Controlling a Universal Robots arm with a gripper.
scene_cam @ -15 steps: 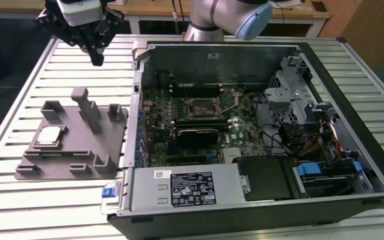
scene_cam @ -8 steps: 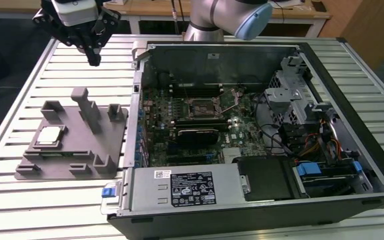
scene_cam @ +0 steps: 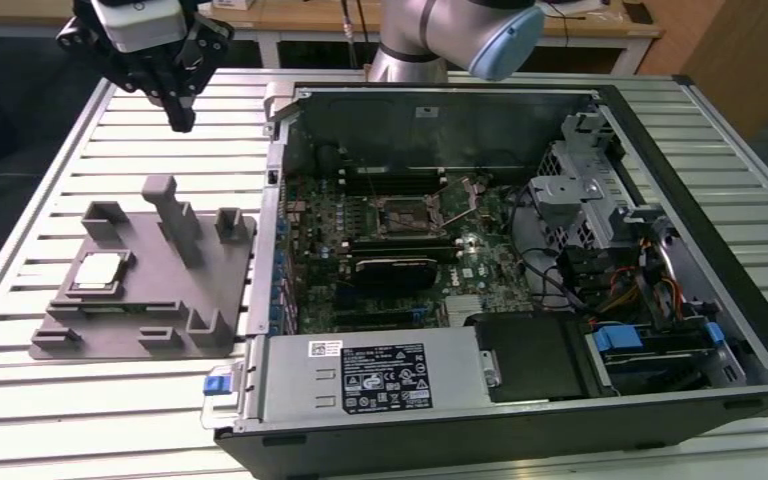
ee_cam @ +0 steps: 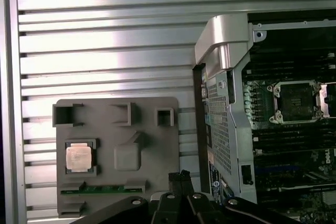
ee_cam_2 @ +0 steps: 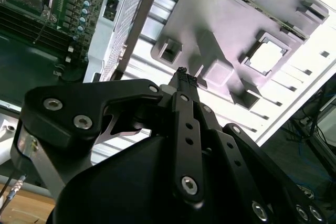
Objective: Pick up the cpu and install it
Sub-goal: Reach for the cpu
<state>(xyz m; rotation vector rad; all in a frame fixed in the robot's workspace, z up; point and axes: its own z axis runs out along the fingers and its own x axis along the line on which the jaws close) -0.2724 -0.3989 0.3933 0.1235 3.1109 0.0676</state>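
1. Pincer (scene_cam: 181, 121) hangs with its fingers pressed together and nothing between them, high up and well apart from the fixture (scene_cam: 144, 325). In both wrist views the closed tips (ee_cam_2: 182, 76) (ee_cam: 178, 176) show against the fixture's side nearest the case (scene_cam: 424, 130).
2. Cpu (scene_cam: 100, 272) lies flat, metal top up, in a square recess of the fixture, on the side away from the case. Nothing touches it. It shows in both wrist views too (ee_cam: 80, 157) (ee_cam_2: 265, 56).
3. Fixture rests on the table (scene_cam: 91, 180), with the open case just beside it.
4. Socket (scene_cam: 404, 213) sits inside the case, well apart from the fixture. In the first wrist view (ee_cam: 296, 100) it looks bare, with no chip in it.
5. Progress, as I judge it: none. The cpu is not yet picked up, so both the pick and the install are left.
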